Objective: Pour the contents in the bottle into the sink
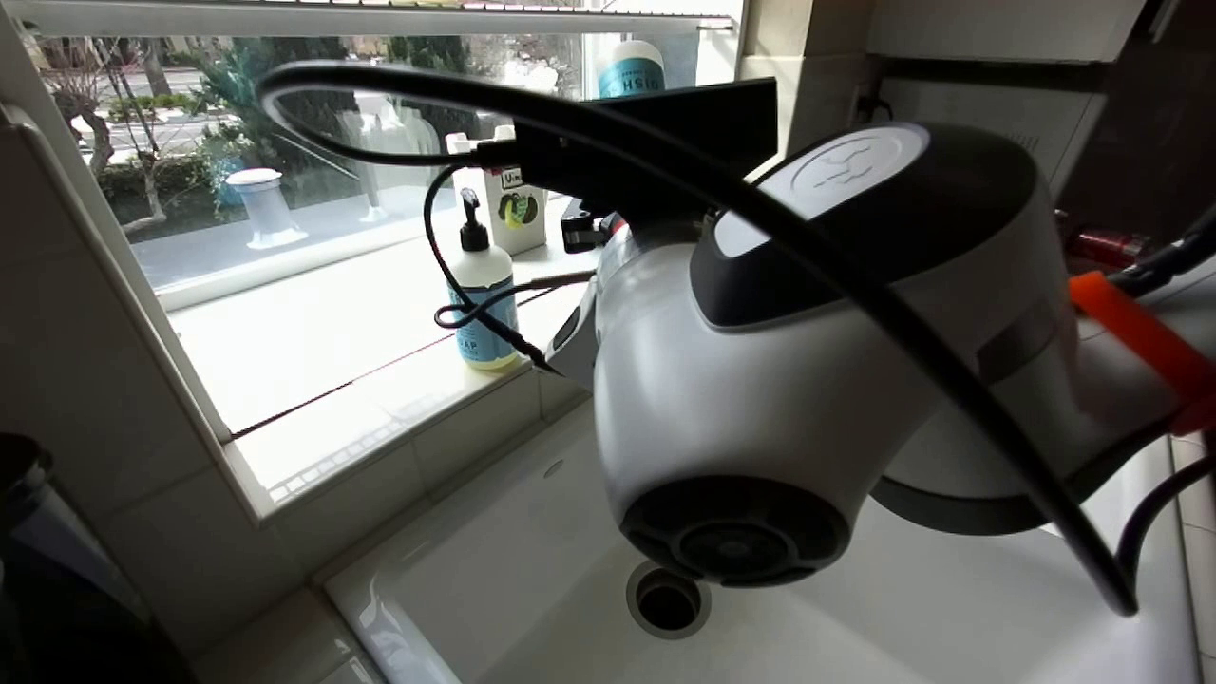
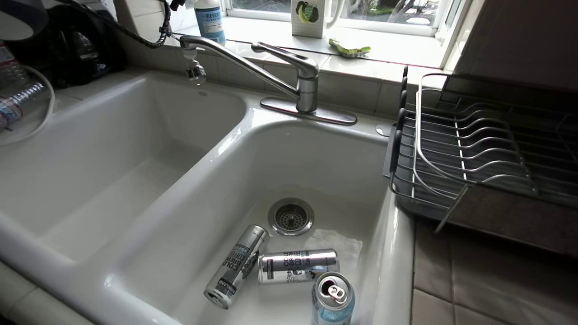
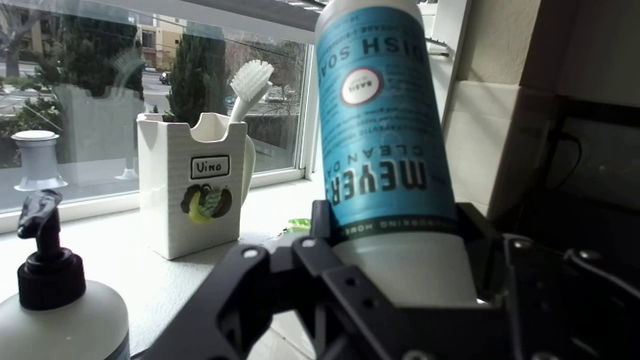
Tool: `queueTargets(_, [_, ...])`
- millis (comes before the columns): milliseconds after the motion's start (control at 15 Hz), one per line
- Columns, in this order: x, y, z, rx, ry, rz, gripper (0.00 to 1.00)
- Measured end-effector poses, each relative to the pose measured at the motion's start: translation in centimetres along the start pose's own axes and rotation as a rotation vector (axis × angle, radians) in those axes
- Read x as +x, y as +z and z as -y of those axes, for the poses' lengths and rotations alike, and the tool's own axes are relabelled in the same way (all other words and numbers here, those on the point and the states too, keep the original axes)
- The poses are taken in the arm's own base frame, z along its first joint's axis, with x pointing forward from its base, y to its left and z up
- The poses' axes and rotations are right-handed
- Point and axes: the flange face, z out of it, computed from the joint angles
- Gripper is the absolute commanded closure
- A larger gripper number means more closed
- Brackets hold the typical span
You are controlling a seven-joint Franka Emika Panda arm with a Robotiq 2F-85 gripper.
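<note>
Inside gripper (image 3: 396, 220), blue-lbl'd white bottle (image 3: 385, 140) is upside-down (txt: DISH SOAP).

In an exterior view, white-framed window (image 1: 323, 204) at 10 o'clock; strong daylight enters, sill (image 1: 304, 351) at 9 o'clock glares white. Tiled wall (image 1: 446, 456) below it, 8 o'clock, in shade. Wrist view, 10 o'clock: 2 dark evergreens (image 3: 197, 75) and 1 yellow building (image 3: 167, 40) through the window; beige wall (image 3: 495, 45) at 2 o'clock, pale tile (image 3: 480, 145) under it. In an exterior view, grey-brown tiled counter (image 2: 431, 266) at 4 o'clock, dark wall (image 2: 519, 49) at 2 o'clock.
</note>
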Motion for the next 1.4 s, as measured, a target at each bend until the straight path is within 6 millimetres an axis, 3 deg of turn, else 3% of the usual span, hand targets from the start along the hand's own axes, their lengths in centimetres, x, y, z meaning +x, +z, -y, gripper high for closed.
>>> queueTargets(867, [1.8, -0.5, 0.0, -0.002, -0.040, -0.027, 0.62])
queueTargets(933, [1.8, -0.5, 0.0, -0.003, -0.039, -0.028, 0.37])
queueTargets(1400, [1.8, -0.4, 0.0, -0.002, -0.039, -0.028, 0.37])
